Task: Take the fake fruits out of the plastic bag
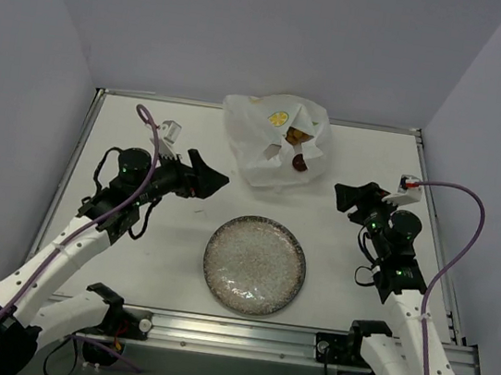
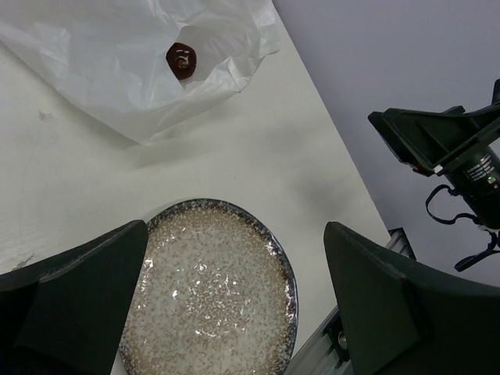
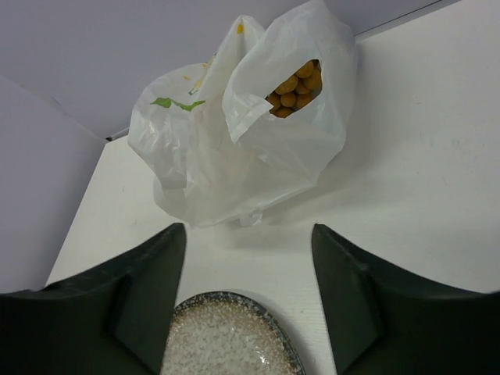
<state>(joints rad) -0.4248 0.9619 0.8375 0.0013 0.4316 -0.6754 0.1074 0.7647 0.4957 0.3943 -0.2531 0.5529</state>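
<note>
Rearward, plastic bag (image 1: pixel 261 147) at edge, left end effector (image 1: pixel 209 180), right end effector (image 1: pixel 343 198) both spread

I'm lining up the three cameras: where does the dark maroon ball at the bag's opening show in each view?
Top external: maroon ball at the plastic bag's near opening, upper centre.
Left wrist: near the top, left of centre, against the bag.
Right wrist: not visible; only yellow berries show.
Shared landmark: the speckled plate.

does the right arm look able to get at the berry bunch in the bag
Probably yes: the bag opens toward the right gripper, the berry bunch shows inside, nothing stands between.
</note>
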